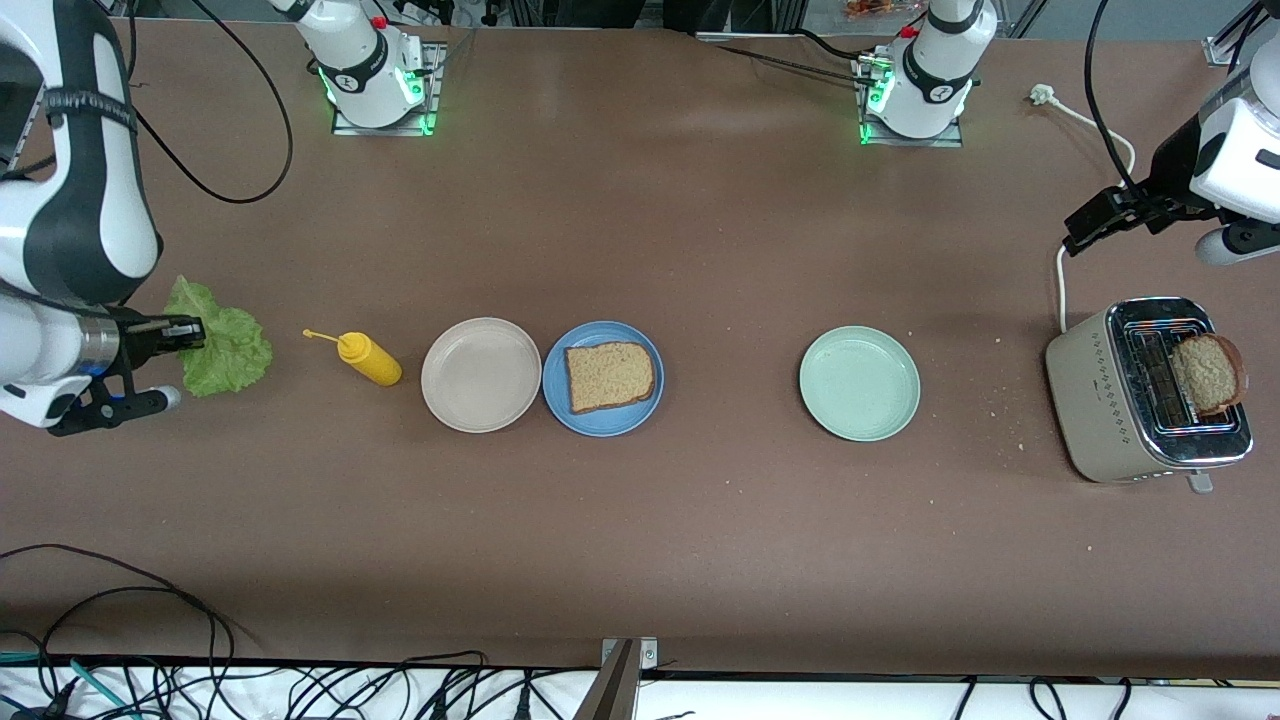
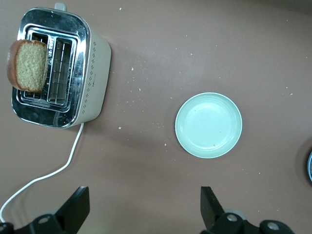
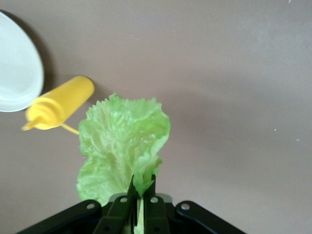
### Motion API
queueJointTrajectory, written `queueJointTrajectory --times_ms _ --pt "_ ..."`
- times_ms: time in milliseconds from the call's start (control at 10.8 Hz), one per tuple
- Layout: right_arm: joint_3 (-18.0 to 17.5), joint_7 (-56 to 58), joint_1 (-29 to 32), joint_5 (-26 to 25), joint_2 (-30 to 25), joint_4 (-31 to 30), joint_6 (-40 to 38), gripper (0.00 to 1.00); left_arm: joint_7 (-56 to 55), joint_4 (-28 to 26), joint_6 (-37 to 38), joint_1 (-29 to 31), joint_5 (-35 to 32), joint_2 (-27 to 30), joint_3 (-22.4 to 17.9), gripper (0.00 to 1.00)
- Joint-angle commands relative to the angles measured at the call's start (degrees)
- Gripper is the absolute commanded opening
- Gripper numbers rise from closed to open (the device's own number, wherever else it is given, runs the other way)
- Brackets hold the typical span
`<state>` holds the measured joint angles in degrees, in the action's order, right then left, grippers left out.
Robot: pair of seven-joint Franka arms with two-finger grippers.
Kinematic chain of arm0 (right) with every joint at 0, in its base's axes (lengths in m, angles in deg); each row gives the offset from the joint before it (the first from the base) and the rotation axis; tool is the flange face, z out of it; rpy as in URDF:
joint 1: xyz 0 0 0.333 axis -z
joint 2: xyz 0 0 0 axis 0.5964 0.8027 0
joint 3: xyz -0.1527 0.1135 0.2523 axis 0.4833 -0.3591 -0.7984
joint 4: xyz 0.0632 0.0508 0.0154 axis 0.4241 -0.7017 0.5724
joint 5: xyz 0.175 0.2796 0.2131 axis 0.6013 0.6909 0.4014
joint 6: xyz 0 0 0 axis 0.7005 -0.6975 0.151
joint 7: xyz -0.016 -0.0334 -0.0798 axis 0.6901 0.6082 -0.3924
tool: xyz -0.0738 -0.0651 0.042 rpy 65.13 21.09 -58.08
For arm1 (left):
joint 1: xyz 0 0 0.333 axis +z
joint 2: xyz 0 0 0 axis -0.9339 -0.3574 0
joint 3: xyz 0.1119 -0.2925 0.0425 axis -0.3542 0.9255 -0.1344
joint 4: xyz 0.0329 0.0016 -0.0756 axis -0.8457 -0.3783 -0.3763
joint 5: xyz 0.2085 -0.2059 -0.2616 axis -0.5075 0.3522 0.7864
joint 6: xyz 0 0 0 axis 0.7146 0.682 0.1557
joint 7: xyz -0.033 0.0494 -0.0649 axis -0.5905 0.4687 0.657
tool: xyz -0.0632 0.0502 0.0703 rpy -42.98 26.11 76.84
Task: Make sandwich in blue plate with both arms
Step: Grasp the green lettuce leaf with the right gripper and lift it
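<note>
Green and floppy, the lettuce leaf (image 3: 122, 141) hangs from the right gripper (image 3: 141, 191), whose fingers are clamped on its stem end alone; most of the leaf droops free over the right arm's end of the desk (image 1: 640, 520), beside the yellow mustard bottle (image 1: 368, 359). That thin pinch is the main risk: a quick swing toward the blue plate (image 1: 603, 378) could tear the leaf or let it slide out, and the trailing edge might brush the bottle or the beige plate (image 1: 481, 374) on the way over. The blue plate sits in the middle of the desk, touching the beige one, with a single slice of bread (image 1: 609, 376) lying on it. A leaf dropped off-centre would spill over the rim.

The left gripper (image 2: 141, 209) waits over the desk near the toaster (image 1: 1150, 395), fingers spread wide and empty, with the mint plate (image 1: 859, 383) below. The second slice (image 1: 1208, 374) leans out of one toaster slot, tilted over the edge; a clumsy approach could knock it onto the desk or crush its crust.
</note>
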<state>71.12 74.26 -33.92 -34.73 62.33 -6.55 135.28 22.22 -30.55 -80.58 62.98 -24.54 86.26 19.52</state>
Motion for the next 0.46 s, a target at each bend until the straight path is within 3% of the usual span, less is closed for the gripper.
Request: queueJointTrajectory --times_ms 0,186,371 --pt "-1.0 -9.6 -6.4 2.5 -3.2 2.3 -4.2 0.00 -0.6 2.0 1.5 0.4 -0.6 -0.8 0.4 1.00" --pt "-2.2 -17.5 -9.6 6.7 -3.3 2.2 -3.3 0.00 -0.6 1.9 1.6 0.5 -0.7 -0.8 0.4 1.00" --pt "-2.5 -24.5 -16.0 7.6 -1.9 2.2 0.6 0.00 -0.6 2.0 1.5 0.5 -0.7 -1.2 0.4 1.00"
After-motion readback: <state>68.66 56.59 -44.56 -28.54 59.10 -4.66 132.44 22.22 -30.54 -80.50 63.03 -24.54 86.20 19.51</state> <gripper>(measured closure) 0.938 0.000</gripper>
